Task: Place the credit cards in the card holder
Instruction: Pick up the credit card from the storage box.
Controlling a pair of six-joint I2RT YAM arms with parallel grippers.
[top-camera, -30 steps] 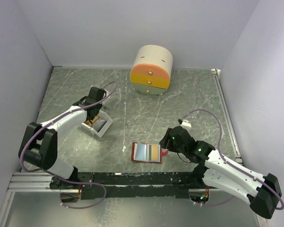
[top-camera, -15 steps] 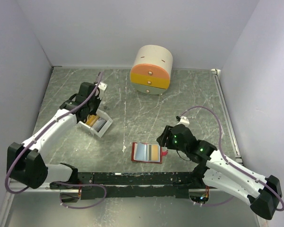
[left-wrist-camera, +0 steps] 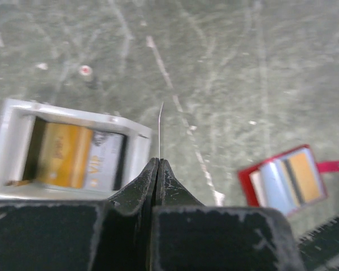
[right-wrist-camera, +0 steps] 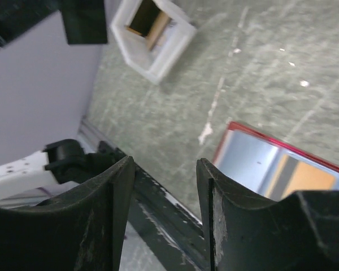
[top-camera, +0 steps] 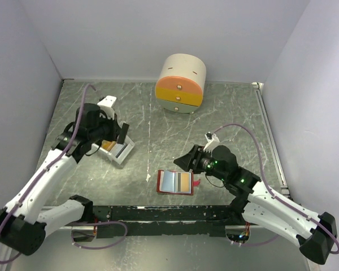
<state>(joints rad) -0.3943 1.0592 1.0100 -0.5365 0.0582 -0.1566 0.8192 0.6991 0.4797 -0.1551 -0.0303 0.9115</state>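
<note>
red card holder (top-camera: 175, 182) open (left gripper (left-wrist-camera: 158, 165) pinches a card (left-wrist-camera: 160, 127))

The left arm (top-camera: 48, 175) reaches forward, well to the left of the card holder (top-camera: 175, 182). The left gripper (top-camera: 122, 134) has its jaws pressed together on a thin credit card (left-wrist-camera: 160, 132), seen edge-on. The right arm (top-camera: 271, 204) is raised at the right of the card holder. The right gripper (top-camera: 183, 162) is just beside its far right corner, jaws apart, nothing between them.

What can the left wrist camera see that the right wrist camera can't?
Only the left wrist view: the left fingers shut on a thin card seen edge-on. Only the right wrist view: the right fingers open with nothing between them, a pale wall and a black rail. Both: the white tray and the open red card holder.
</note>
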